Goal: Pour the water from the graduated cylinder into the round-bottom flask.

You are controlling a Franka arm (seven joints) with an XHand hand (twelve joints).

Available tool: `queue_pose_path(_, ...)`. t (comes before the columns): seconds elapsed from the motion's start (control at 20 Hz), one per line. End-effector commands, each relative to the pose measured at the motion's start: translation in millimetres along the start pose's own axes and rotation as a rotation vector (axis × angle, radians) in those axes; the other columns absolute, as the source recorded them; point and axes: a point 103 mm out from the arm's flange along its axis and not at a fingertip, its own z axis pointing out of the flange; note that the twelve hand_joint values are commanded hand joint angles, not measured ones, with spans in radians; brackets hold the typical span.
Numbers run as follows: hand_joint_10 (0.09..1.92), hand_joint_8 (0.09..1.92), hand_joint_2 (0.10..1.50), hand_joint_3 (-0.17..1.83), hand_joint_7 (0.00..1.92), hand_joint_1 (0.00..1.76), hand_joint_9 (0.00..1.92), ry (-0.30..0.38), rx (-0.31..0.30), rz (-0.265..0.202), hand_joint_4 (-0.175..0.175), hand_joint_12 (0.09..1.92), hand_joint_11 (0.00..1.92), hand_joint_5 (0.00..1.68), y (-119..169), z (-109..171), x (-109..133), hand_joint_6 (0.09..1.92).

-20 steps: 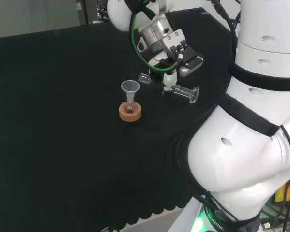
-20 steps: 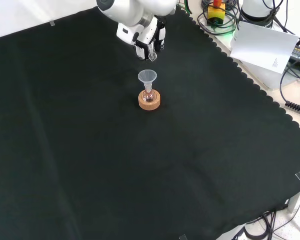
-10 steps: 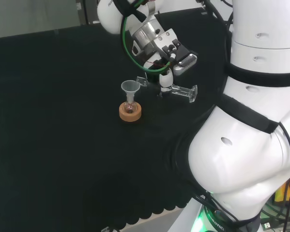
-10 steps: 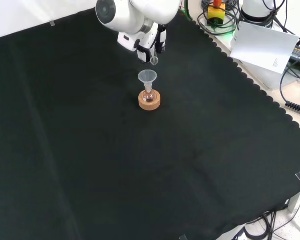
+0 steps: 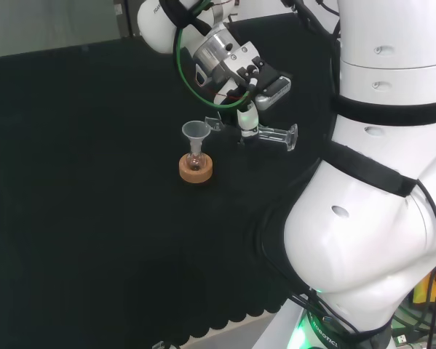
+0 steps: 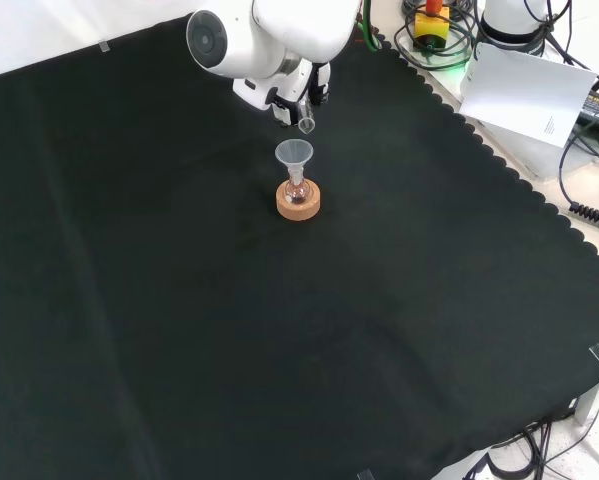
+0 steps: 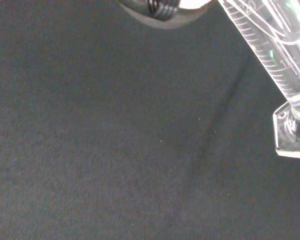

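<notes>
Fingers of the hand (image 5: 248,116) are curled round a clear measuring cylinder (image 5: 272,136), which lies almost level in the air above the black cloth (image 5: 94,218). In the head view the cylinder's foot points to the right, toward the arm's white links, and its mouth end points left, close beside the rim of a clear funnel (image 5: 196,131). The funnel sits in the neck of a small round flask (image 5: 196,163), and the flask rests upright in a cork ring (image 5: 196,169) on the cloth, well away from every edge of the bench.

From the front, the hand (image 6: 297,98) comes in from the far side of the bench, and the cylinder's open mouth (image 6: 306,125) hangs just above and behind the funnel (image 6: 294,153), apart from it. The flask (image 6: 297,190) and its cork ring (image 6: 298,202) stand directly under the funnel. Whether any water is running cannot be told.

The wrist view shows the cylinder (image 7: 275,55) close up, with its printed scale and its angular foot over bare cloth (image 7: 114,150).
</notes>
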Motion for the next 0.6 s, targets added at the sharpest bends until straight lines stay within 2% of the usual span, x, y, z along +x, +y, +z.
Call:
queue_pose_path(0.05,0.09,1.14,1.14,-0.01,0.93,1.36,1.46,-0.008,0.015,0.004,-0.148,0.70,1.22,1.00,0.3,-2.5,-3.4,0.70)
queue_pose_path(0.4,0.09,1.14,1.14,-0.01,0.93,1.36,1.46,-0.022,0.057,0.032,-0.148,0.70,1.23,1.00,1.4,-9.0,2.4,0.70)
queue_pose_path(0.6,0.09,1.14,1.14,-0.01,0.93,1.36,1.46,-0.020,0.080,0.033,-0.149,0.70,1.23,1.00,2.1,-11.8,4.8,0.70)
